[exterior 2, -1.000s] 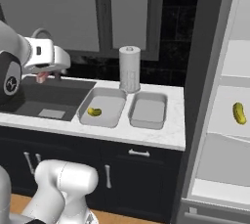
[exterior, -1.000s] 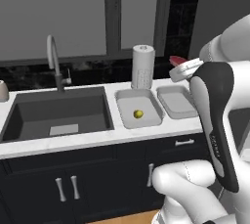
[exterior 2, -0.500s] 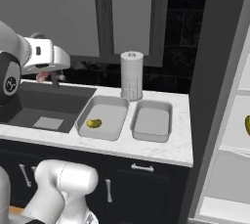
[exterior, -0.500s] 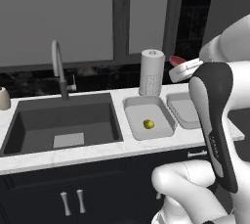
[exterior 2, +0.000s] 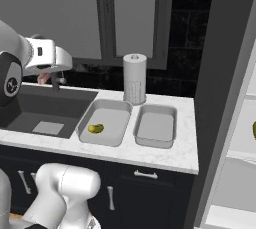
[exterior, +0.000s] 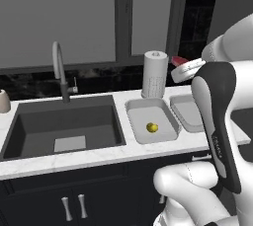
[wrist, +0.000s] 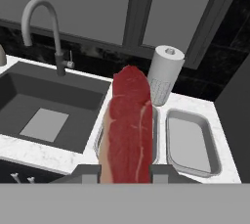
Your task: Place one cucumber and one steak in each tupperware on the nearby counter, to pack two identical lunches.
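My gripper (wrist: 126, 173) is shut on a long red steak (wrist: 128, 130), held in the air above the counter (exterior: 74, 158). In the left base view the steak's red tip (exterior: 179, 61) shows by the hand, and in the right base view the steak (exterior 2: 44, 78) hangs under the gripper (exterior 2: 47, 75), over the sink. Two grey tupperware trays sit side by side. The left tupperware (exterior 2: 112, 118) holds one cucumber (exterior 2: 96, 128), which also lies in that tray (exterior: 143, 116) as the yellow-green cucumber (exterior: 152, 128). The right tupperware (exterior 2: 156, 125) is bare. Another cucumber (exterior 2: 254, 130) lies on a shelf at the far right edge.
A dark sink basin (exterior: 64, 126) with a curved faucet (exterior: 59, 67) lies left of the trays. A paper towel roll (exterior 2: 134, 78) stands behind them against the dark wall. A tall dark panel (exterior 2: 220, 98) rises right of the counter.
The whole picture has shifted as the base drove, so the counter and trays look closer now. The steak stays gripped in the raised hand.
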### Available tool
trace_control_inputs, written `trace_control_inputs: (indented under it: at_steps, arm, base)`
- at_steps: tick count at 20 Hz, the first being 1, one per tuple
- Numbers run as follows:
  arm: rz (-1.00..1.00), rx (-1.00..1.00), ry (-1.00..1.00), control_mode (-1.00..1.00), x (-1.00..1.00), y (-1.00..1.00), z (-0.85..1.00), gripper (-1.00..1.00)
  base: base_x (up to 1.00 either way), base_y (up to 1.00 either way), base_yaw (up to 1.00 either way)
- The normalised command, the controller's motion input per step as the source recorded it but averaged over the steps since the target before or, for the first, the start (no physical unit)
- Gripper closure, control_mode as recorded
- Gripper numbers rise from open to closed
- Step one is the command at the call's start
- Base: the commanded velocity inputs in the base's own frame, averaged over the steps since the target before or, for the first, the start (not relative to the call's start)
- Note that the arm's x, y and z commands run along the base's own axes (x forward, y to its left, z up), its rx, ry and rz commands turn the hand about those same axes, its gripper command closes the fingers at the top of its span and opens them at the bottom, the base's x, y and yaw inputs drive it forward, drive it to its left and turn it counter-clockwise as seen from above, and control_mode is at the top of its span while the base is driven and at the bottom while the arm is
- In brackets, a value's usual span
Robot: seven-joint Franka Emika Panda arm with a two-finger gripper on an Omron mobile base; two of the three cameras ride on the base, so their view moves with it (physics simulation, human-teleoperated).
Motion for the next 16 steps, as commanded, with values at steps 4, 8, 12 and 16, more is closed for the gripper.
trace_control_inputs:
  at_steps: [4, 8, 12, 16]
  arm:
    - [0.00, 0.00, 0.00, -1.00, 0.00, 0.00, 0.00, 1.00]
    - [0.00, 0.01, 0.07, -1.00, -0.03, 0.00, -0.04, 1.00]
    - [0.00, 0.03, 0.08, -1.00, 0.01, -0.08, -0.20, 1.00]
    - [0.00, 0.00, 0.10, -1.00, 0.19, -0.29, -0.50, 1.00]
  base:
    - [0.00, 0.00, 0.00]
    - [0.00, 0.00, 0.00]
    - [0.00, 0.00, 0.00]
    - [0.00, 0.00, 0.00]
